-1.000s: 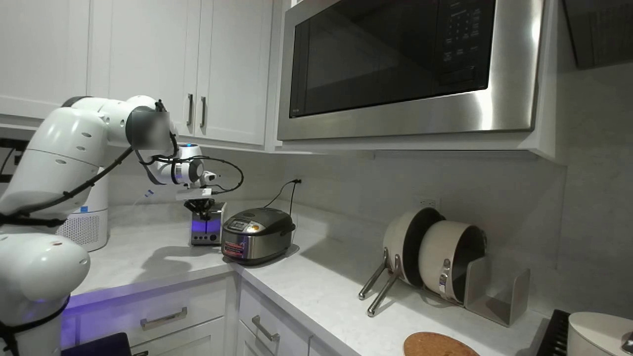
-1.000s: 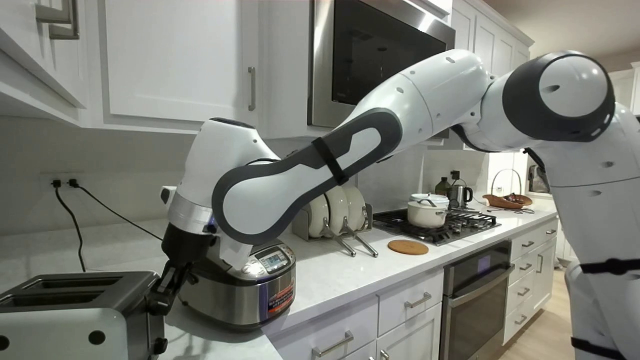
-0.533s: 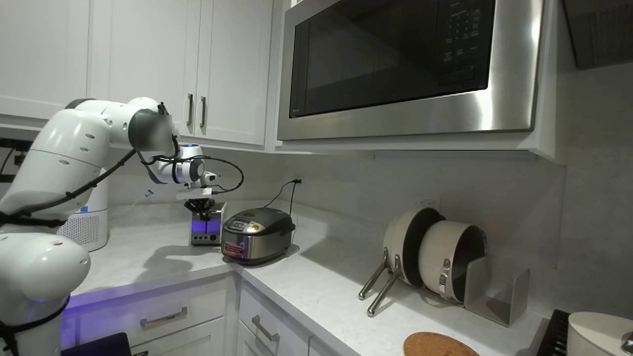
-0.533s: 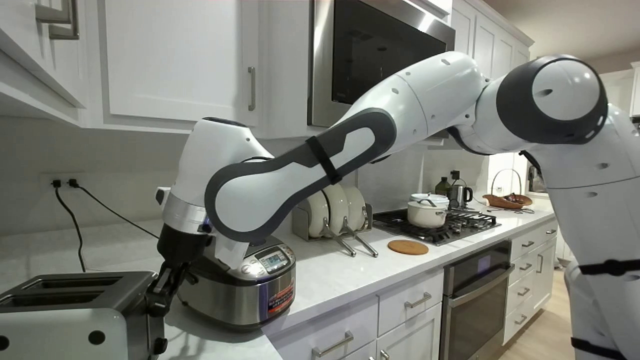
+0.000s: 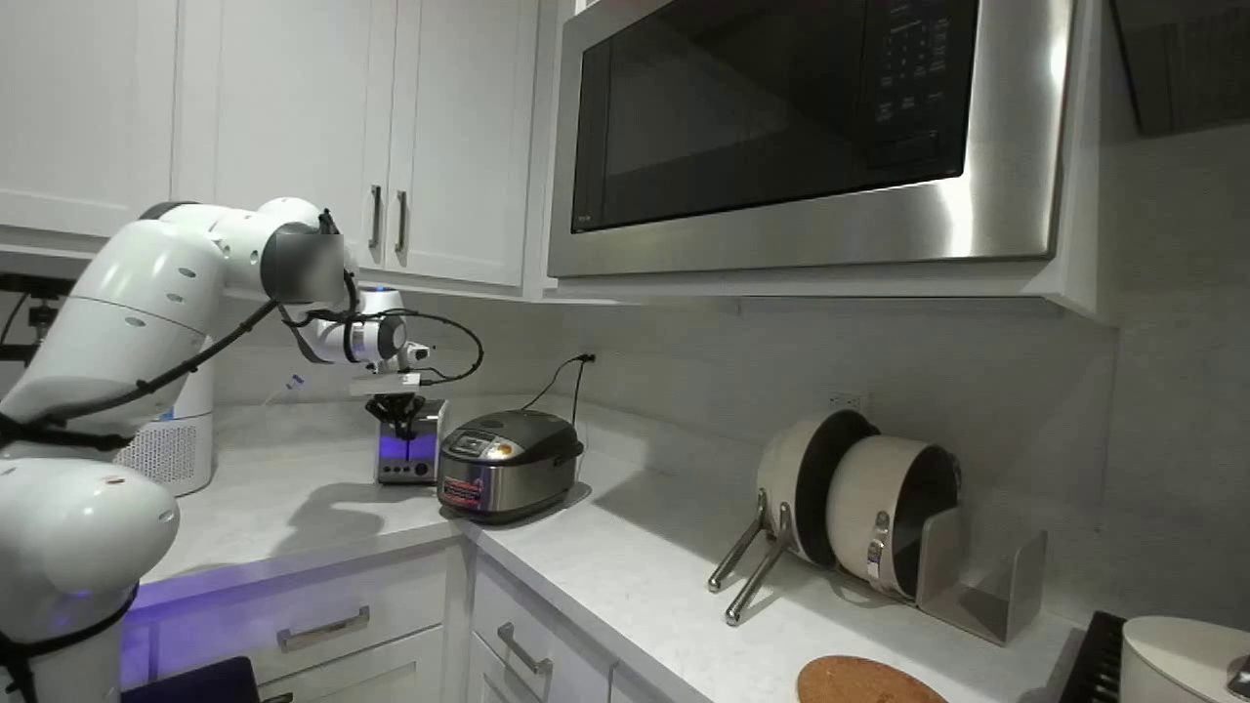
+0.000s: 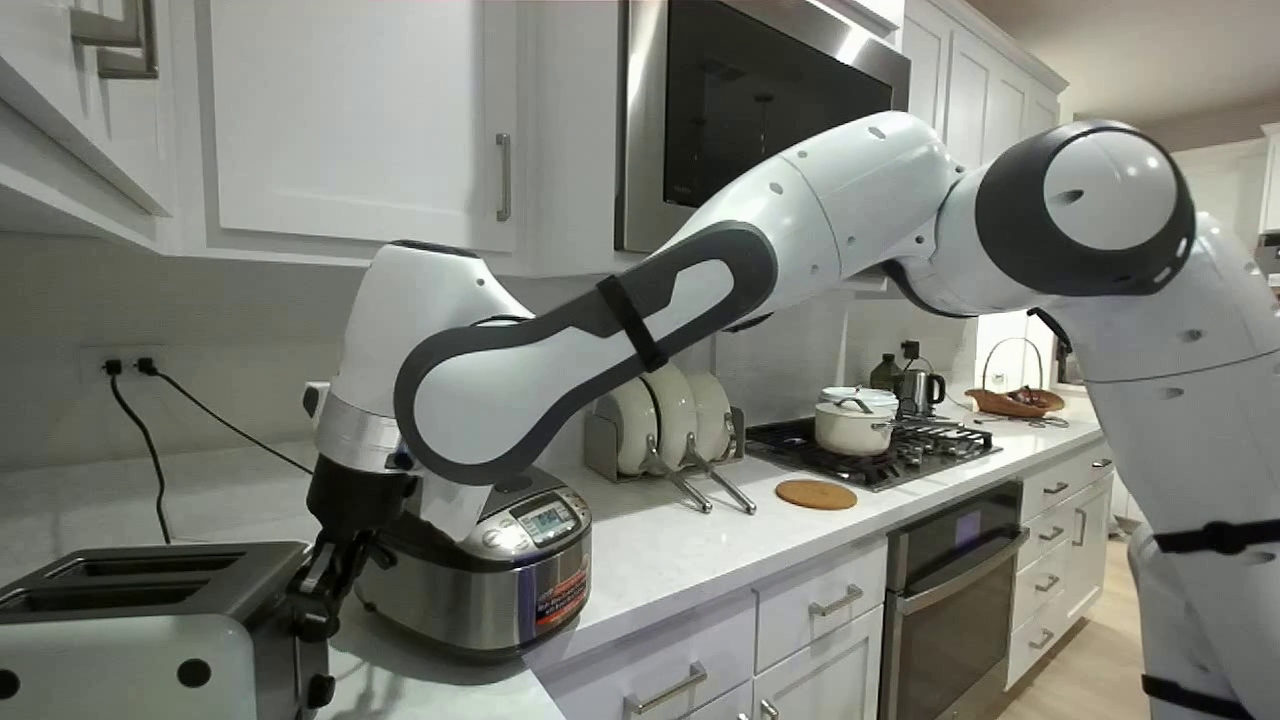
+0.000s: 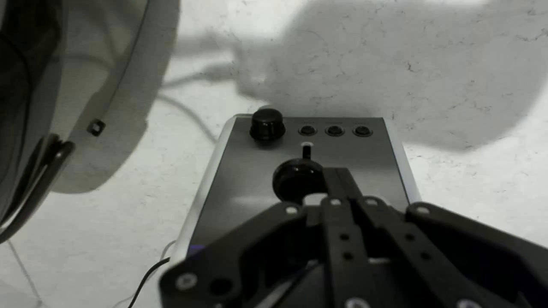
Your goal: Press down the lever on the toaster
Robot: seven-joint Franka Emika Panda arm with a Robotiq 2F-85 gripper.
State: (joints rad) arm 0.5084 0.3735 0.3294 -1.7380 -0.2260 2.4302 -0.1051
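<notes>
The silver toaster (image 6: 120, 660) with a dark top stands at the lower left in an exterior view. It is small beside the rice cooker in an exterior view (image 5: 410, 471). In the wrist view its grey control face (image 7: 227, 171) shows a dial (image 7: 267, 124), several small buttons and a vertical slot. The round black lever knob (image 7: 295, 179) sits on that slot and also shows in an exterior view (image 6: 316, 622). My gripper (image 7: 341, 173) has its fingertips together with nothing between them. They overlap the lever knob's edge and appear to rest on it from above (image 6: 312, 585).
A rice cooker (image 6: 480, 595) stands close beside the toaster and the gripper. Black power cords (image 6: 150, 460) run to the wall outlet. Wall cabinets (image 6: 350, 130) hang above. Pans (image 5: 879, 508) stand in a rack further along the counter.
The arm has shifted toward the toaster and slightly down. The fingertips and the lever knob under them are slightly lower than before. The gripper stays shut.
</notes>
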